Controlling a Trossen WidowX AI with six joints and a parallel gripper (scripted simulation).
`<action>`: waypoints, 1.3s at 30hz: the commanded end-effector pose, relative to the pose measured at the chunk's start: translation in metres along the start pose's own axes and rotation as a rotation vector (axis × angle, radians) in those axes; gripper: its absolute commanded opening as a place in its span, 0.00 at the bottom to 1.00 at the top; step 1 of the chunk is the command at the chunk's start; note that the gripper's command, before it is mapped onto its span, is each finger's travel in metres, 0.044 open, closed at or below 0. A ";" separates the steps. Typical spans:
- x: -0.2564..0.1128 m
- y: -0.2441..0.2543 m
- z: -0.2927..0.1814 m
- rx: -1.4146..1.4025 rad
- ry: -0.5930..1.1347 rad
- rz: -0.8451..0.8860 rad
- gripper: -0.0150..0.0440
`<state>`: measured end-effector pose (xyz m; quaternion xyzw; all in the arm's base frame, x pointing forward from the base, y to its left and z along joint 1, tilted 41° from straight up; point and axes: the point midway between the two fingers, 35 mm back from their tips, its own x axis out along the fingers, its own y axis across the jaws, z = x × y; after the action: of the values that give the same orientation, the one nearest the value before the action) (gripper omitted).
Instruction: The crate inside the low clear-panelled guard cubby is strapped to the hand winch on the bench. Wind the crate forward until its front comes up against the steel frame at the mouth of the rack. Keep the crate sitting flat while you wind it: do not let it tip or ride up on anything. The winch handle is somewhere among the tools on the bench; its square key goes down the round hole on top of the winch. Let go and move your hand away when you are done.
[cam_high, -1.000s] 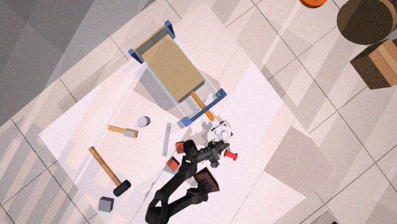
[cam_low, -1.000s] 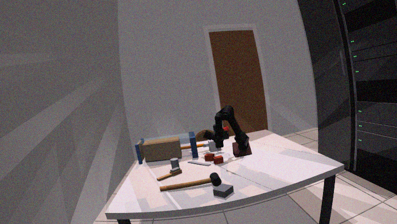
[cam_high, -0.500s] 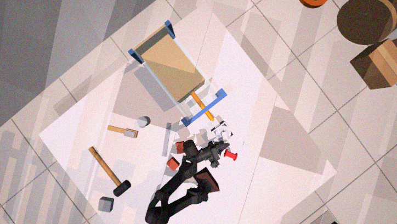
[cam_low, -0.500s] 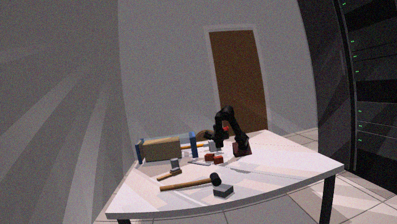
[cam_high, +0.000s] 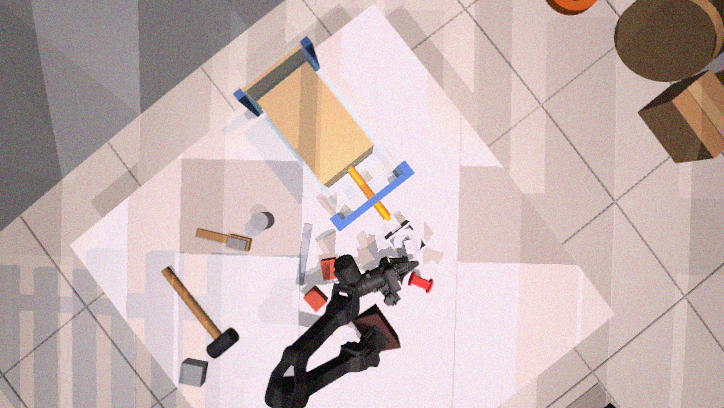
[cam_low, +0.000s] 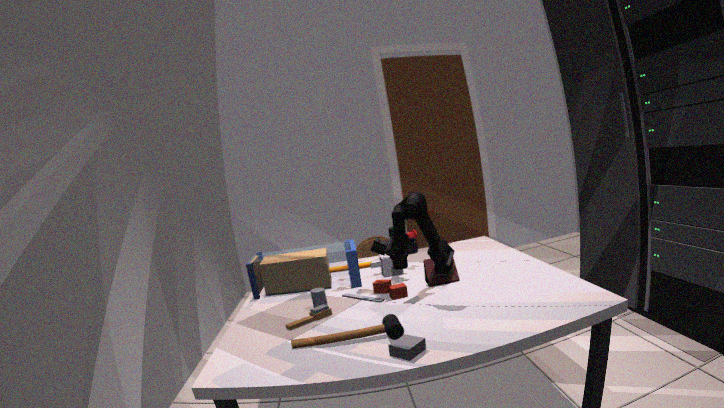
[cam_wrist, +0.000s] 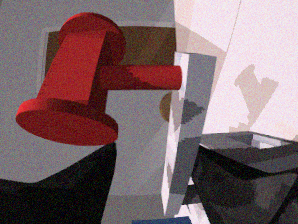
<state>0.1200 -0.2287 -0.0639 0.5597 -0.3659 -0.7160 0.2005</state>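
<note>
The crate (cam_high: 314, 121) (cam_low: 296, 273) sits flat in the clear-panelled cubby, its front a gap short of the blue frame (cam_high: 354, 210) (cam_low: 353, 263). An orange strap (cam_high: 363, 188) (cam_low: 349, 267) runs from it toward the winch (cam_high: 405, 242) (cam_low: 387, 266) (cam_wrist: 265, 141). The winch handle's red knob (cam_high: 420, 282) (cam_low: 411, 234) (cam_wrist: 71, 80) stands out from its grey bar (cam_wrist: 195, 80). My gripper (cam_wrist: 150, 147) (cam_high: 412, 264) is open, one finger on each side of the bar, which lies nearer the right finger in the wrist view. The square key and its seating are hidden.
Two red blocks (cam_high: 328, 268) (cam_high: 315, 299) lie beside the arm. A thin grey strip (cam_high: 304, 253), a brush (cam_high: 222, 238), a grey cylinder (cam_high: 262, 220), a mallet (cam_high: 192, 304) and a grey block (cam_high: 193, 372) lie farther left in the overhead view.
</note>
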 end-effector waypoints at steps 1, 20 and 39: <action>0.000 0.001 0.000 0.002 -0.002 0.006 0.66; 0.000 -0.004 -0.001 0.000 0.000 0.000 0.66; 0.000 -0.004 -0.001 0.000 0.000 0.000 0.66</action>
<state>0.1211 -0.2254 -0.0677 0.5605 -0.3612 -0.7177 0.2006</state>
